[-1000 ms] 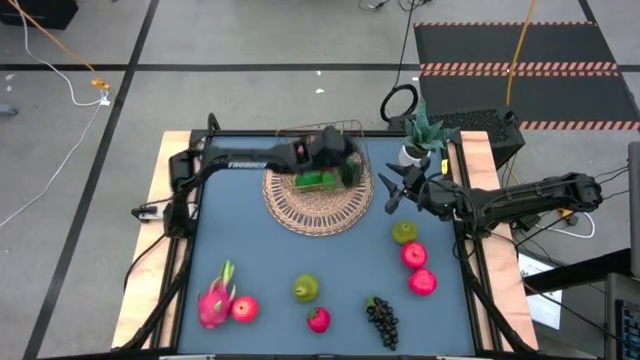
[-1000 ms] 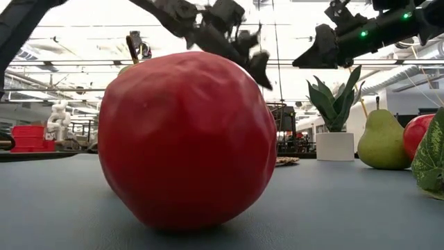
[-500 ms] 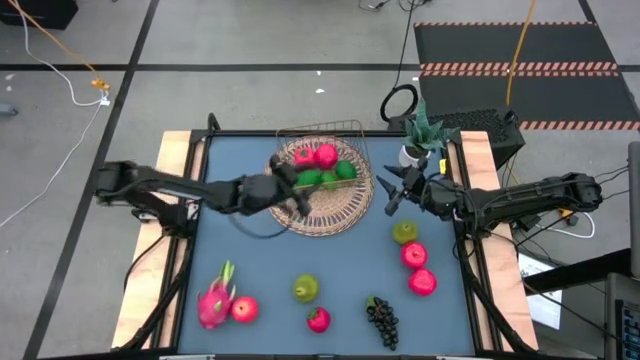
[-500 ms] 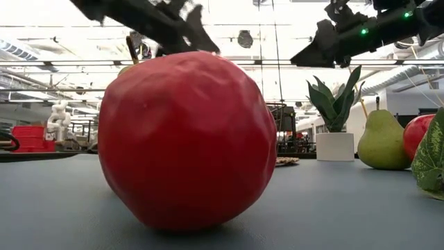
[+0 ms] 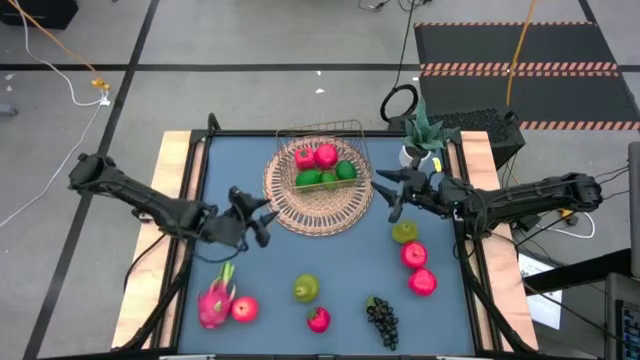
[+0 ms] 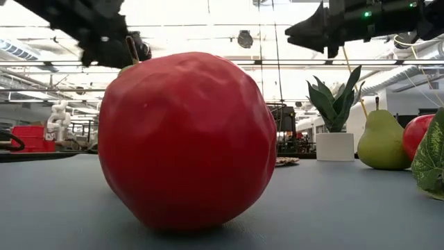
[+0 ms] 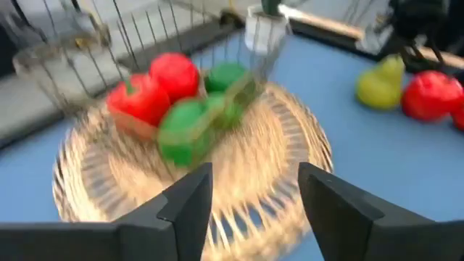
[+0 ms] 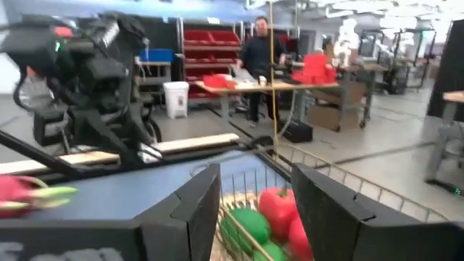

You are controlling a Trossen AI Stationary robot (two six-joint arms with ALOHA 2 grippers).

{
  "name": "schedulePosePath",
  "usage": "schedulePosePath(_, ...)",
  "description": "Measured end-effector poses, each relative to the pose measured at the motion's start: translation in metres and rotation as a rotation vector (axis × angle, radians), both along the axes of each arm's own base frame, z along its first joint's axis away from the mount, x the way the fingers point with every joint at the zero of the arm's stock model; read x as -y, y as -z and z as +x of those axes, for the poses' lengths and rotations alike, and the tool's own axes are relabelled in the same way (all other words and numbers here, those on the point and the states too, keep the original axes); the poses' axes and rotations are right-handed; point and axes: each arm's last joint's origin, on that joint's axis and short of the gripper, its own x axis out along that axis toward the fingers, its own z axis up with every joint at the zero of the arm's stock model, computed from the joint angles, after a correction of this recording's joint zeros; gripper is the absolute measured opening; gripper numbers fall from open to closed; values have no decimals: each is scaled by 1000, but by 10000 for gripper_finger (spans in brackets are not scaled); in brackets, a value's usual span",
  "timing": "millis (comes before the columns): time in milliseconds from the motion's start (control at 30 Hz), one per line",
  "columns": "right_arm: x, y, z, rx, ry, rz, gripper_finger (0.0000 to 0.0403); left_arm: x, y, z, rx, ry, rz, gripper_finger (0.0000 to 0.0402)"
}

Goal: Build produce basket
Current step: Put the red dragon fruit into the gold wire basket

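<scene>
Withdrawn from the basket (image 5: 322,160), the left gripper (image 5: 250,217) now hangs over the counter (image 5: 330,255) between the wicker mat (image 5: 285,200) and the dragon fruit (image 5: 214,300), its jaws apart and holding nothing, narrower than a second ago. Two red fruits (image 5: 316,156) and green limes (image 5: 326,176) lie in the wire basket, which stands on the mat at the far middle of the counter; a second ago the left arm covered them there. Outstanding on the counter: the dragon fruit and an apple (image 5: 244,308) at near left, a pear (image 5: 306,288), a strawberry (image 5: 318,320), grapes (image 5: 381,320), and at right another pear (image 5: 404,232) with two red fruits (image 5: 417,268). By my judgement the job is under half complete. The right gripper (image 5: 390,193) hovers beside the mat near the potted plant (image 5: 418,135), hardly moved, jaws parted and empty.
</scene>
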Motion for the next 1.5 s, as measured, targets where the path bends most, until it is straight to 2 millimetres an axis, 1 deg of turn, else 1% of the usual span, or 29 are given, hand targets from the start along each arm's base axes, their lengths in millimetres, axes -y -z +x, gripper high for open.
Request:
schedulePosePath(100, -2, -6, 0, 60, -86, -12, 167, 18, 3, -11, 35, -18, -26, 186)
schedulePosePath(267, -14, -17, 0, 177, -481, -12, 167, 41, 6, -17, 118, -24, -37, 151)
schedulePosePath(333, -17, -21, -2, 223, -590, -41, 167, 49, 6, -19, 137, 5, -53, 135)
schedulePosePath(400, -20, -25, -3, 261, -635, -56, 167, 56, 2, -20, 180, 37, -89, 119)
schedulePosePath(467, -21, -25, -3, 264, -625, -24, 167, 64, -5, -20, 217, 75, -114, 103)
schedulePosePath(567, -21, -25, -3, 266, -632, 33, 167, 78, -23, -21, 284, 133, -107, 77)
schedulePosePath(633, -21, -27, -4, 290, -651, 61, 167, 88, -34, -17, 327, 163, -68, 58)
schedulePosePath(733, -25, -32, -7, 334, -781, 58, 166, 104, -42, -10, 329, 189, 50, 31)
schedulePosePath(800, -29, -35, -9, 360, -856, 46, 167, 112, -44, -6, 311, 160, 122, 15)
schedulePosePath(867, -33, -36, -10, 372, -877, 46, 167, 118, -41, -2, 288, 155, 156, 5)
schedulePosePath(967, -37, -37, -10, 375, -871, 25, 166, 120, -33, 1, 242, 198, 179, 11)
schedulePosePath(1067, -42, -40, -6, 335, -827, 43, 167, 116, -28, -2, 187, 235, 161, 32)
schedulePosePath(1133, -46, -42, -3, 292, -808, 55, 167, 110, -29, -6, 177, 236, 92, 52)
schedulePosePath(1233, -54, -47, 1, 251, -772, 52, 167, 101, -26, -9, 123, 264, -28, 92)
schedulePosePath(1333, -60, -47, 5, 230, -713, 14, 167, 90, -22, -16, 43, 255, -197, 132)
schedulePosePath(1400, -59, -45, 8, 218, -642, -9, 171, 85, -16, -22, -41, 245, -257, 149)
schedulePosePath(1500, -55, -41, 11, 186, -523, -29, 185, 81, -3, -34, -204, 207, -332, 157)
